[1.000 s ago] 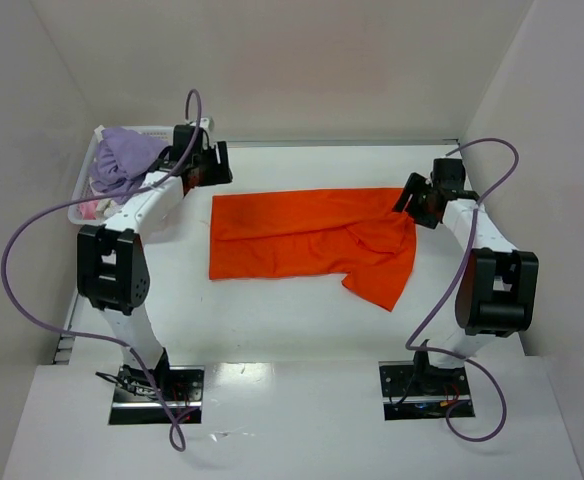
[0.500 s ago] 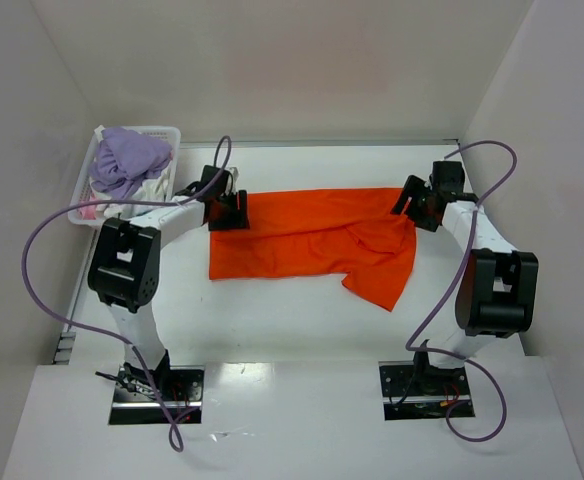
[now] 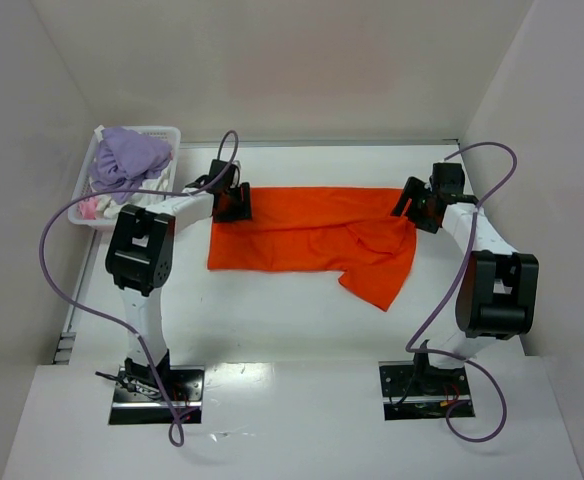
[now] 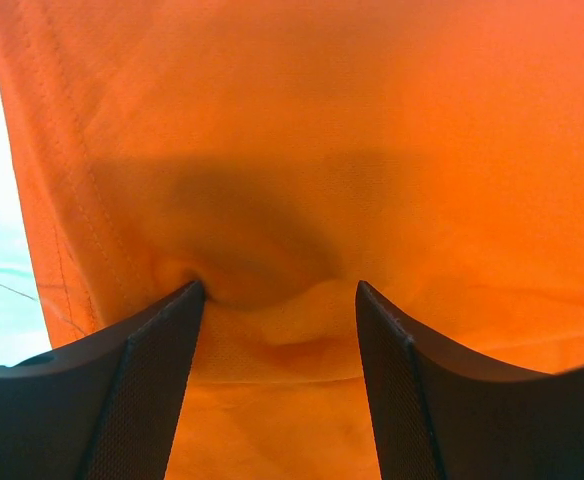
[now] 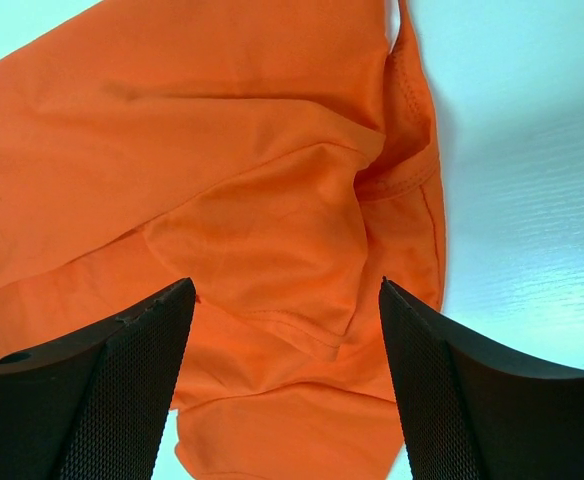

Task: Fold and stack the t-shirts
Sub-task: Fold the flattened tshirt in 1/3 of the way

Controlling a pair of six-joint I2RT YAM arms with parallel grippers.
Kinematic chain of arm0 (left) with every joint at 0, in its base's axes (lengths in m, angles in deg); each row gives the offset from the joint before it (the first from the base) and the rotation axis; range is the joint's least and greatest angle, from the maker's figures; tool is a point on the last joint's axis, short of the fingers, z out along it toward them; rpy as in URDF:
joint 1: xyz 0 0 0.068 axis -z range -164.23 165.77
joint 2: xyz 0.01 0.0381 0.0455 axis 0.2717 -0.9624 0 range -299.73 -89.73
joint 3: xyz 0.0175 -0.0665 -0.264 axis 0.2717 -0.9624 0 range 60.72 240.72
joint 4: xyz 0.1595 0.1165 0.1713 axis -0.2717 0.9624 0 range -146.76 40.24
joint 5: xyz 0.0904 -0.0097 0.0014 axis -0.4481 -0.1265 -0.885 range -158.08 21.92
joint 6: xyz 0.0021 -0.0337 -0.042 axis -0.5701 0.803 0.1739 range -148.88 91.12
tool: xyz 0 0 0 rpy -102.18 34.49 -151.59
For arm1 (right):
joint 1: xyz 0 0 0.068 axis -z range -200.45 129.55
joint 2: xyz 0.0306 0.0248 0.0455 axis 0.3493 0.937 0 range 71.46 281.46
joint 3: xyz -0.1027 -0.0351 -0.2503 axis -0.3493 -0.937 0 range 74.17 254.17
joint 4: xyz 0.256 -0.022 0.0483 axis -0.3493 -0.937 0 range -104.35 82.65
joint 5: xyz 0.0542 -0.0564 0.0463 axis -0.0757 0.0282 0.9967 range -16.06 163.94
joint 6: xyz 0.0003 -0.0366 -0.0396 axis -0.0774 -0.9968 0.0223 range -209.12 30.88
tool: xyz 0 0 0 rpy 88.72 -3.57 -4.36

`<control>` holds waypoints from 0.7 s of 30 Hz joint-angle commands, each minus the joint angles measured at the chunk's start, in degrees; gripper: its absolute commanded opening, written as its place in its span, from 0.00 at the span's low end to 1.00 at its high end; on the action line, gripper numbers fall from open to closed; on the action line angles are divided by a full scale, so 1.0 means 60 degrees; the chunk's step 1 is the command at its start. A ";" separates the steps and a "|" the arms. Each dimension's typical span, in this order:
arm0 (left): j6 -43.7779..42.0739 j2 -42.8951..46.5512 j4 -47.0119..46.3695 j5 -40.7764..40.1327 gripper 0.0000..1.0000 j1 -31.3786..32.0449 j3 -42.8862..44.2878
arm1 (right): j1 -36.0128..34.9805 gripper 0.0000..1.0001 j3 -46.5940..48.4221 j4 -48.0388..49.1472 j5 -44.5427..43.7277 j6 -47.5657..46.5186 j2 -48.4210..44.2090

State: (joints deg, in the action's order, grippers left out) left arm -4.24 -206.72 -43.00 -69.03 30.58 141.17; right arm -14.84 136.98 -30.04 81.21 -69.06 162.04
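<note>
An orange t-shirt (image 3: pixel 302 235) lies spread on the white table (image 3: pixel 282 320), folded lengthwise, with a loose flap hanging toward the near right. My left gripper (image 3: pixel 234 205) is down on its far left corner. In the left wrist view the left gripper (image 4: pixel 277 290) is open, its tips pressed into the t-shirt (image 4: pixel 372 120), with a small pucker of cloth between them. My right gripper (image 3: pixel 412 212) hovers at the far right corner. Seen from the right wrist, the right gripper (image 5: pixel 285 285) is open above the rumpled t-shirt (image 5: pixel 222 150), gripping nothing.
A white lattice basket (image 3: pixel 175 131) stands at the far left, holding a purple cloth (image 3: pixel 127 155) and other garments. Enclosure walls close in at the back and both sides. Purple cables loop from both arms.
My left arm swung from beside the basket to the shirt's far left corner and lowered onto it. The shirt's left edge shifted slightly. The right gripper stayed above the far right corner and stands open.
</note>
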 commanded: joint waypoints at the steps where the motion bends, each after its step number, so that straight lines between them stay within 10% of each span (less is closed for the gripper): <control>1: 0.0229 -0.0643 0.0124 -0.0179 0.71 -0.0284 0.0040 | -0.0070 0.80 0.0152 0.0414 -0.0157 -0.0090 0.0208; 21: 0.0829 -0.0673 0.0300 -0.0062 0.71 -0.1486 0.0568 | -0.0245 0.80 0.1689 0.0603 -0.0171 -0.0090 0.1994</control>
State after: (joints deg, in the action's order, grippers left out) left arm -0.13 -208.86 -43.48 -69.22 23.49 144.43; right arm -15.39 143.71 -28.78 80.80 -69.08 170.89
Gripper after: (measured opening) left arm 0.707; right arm 0.798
